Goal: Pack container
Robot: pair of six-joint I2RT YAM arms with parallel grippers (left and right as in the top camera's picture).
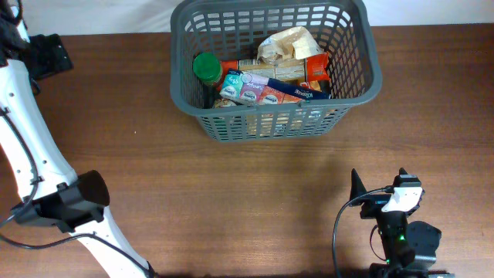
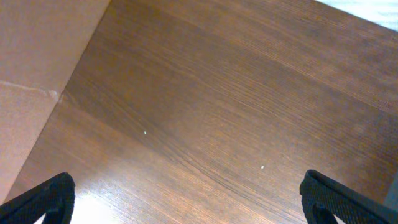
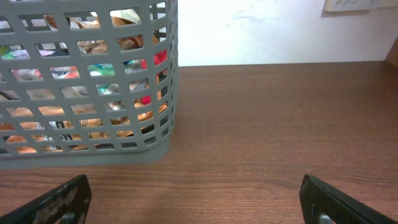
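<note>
The container (image 1: pixel 373 58) is a dark grey lattice basket at the back middle of the table. It holds a green-lidded jar (image 1: pixel 206 68), a crumpled beige packet (image 1: pixel 289 45), an orange packet (image 1: pixel 315 68) and flat boxes (image 1: pixel 258 91). My right gripper (image 1: pixel 378 181) is open and empty near the front right, well short of the basket; its wrist view shows the fingers (image 3: pixel 194 182) wide apart, with the basket wall (image 3: pixel 93 155) ahead on the left. My left gripper (image 1: pixel 48 54) is at the far back left, open and empty over bare wood (image 2: pixel 186 179).
The left arm's white links and black elbow (image 1: pixel 77 199) run along the table's left side. The table's left edge (image 2: pixel 62 93) shows in the left wrist view. A white wall lies behind the table (image 3: pixel 261 31).
</note>
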